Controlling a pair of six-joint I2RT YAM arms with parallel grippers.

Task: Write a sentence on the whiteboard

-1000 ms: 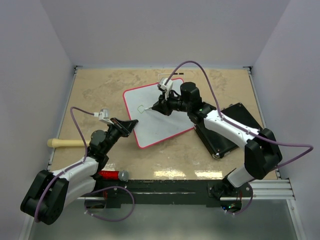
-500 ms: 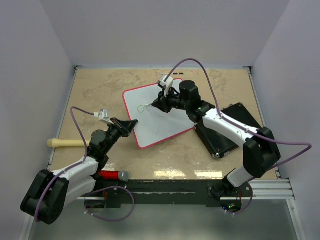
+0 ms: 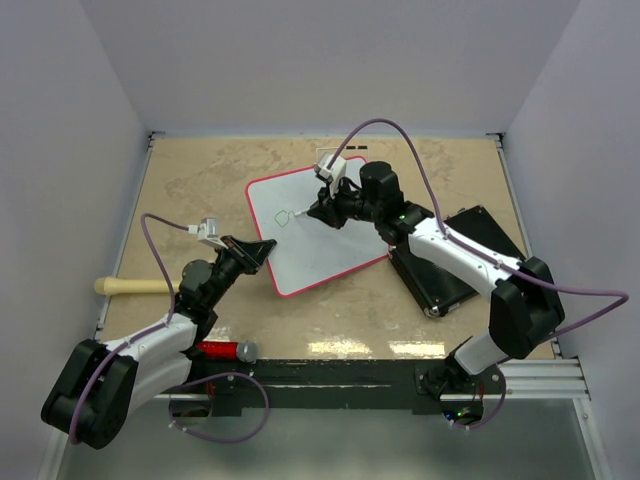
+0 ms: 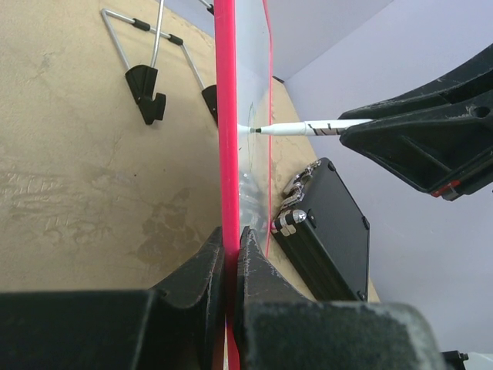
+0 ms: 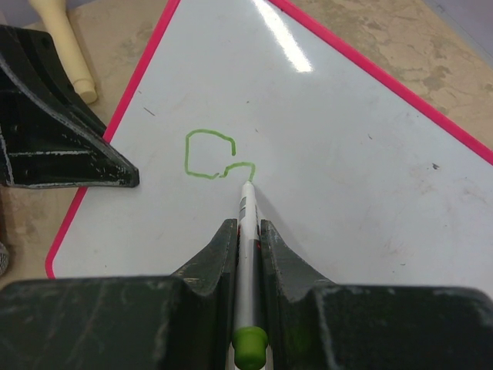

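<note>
The whiteboard (image 3: 320, 235), white with a red rim, lies tilted at the table's middle. My left gripper (image 3: 262, 248) is shut on its near-left edge; in the left wrist view the red rim (image 4: 225, 154) runs between the jaws. My right gripper (image 3: 318, 210) is shut on a white marker (image 5: 246, 223) with a green end, its tip touching the board (image 5: 347, 154). Green strokes (image 5: 208, 158) sit on the board at the tip. The marker (image 4: 308, 128) also shows in the left wrist view, touching the board's face.
A black rectangular case (image 3: 455, 255) lies right of the board, also in the left wrist view (image 4: 327, 223). A cream handle (image 3: 130, 286) lies at the left edge. A thick red cylinder (image 3: 220, 350) lies near the front rail. Wire stand feet (image 4: 146, 81) show behind the board.
The right gripper with the marker has shifted slightly over the board, back and forth, and the green stroke has grown a little. The left arm has not moved.
</note>
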